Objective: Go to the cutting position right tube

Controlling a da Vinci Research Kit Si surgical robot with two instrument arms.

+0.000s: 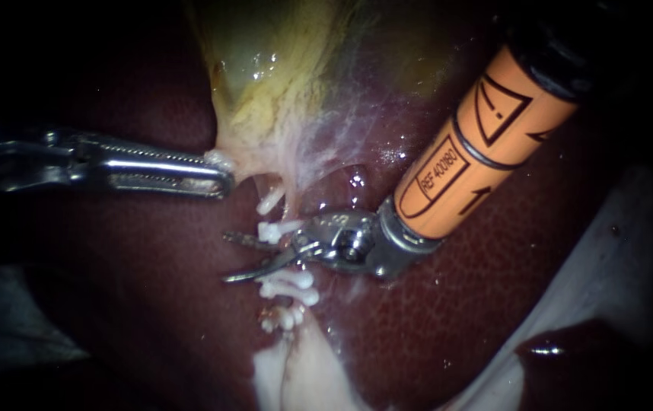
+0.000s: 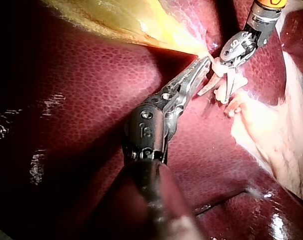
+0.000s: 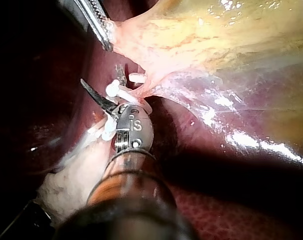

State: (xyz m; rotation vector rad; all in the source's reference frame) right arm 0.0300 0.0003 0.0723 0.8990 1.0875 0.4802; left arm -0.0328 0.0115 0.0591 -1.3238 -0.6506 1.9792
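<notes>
In the middle of the frame my right instrument's jaws (image 1: pixel 227 257) gape astride the clipped tube (image 1: pixel 290 208), between its clips (image 1: pixel 277 230), seemingly placed to cut, while my left instrument's jaws (image 1: pixel 226 183), clamped on the gallbladder (image 1: pixel 281 76), stretch it taut.

The tube (image 1: pixel 290 207) is running as a thin pale strand from the narrow end of the gallbladder (image 1: pixel 281 84) down over the middle of the liver (image 1: pixel 456 304). White clips (image 1: pixel 290 280) are sitting across it – some higher, more lower – and the stretch between them is lying between the open blades of the right instrument (image 1: pixel 229 257).
</notes>
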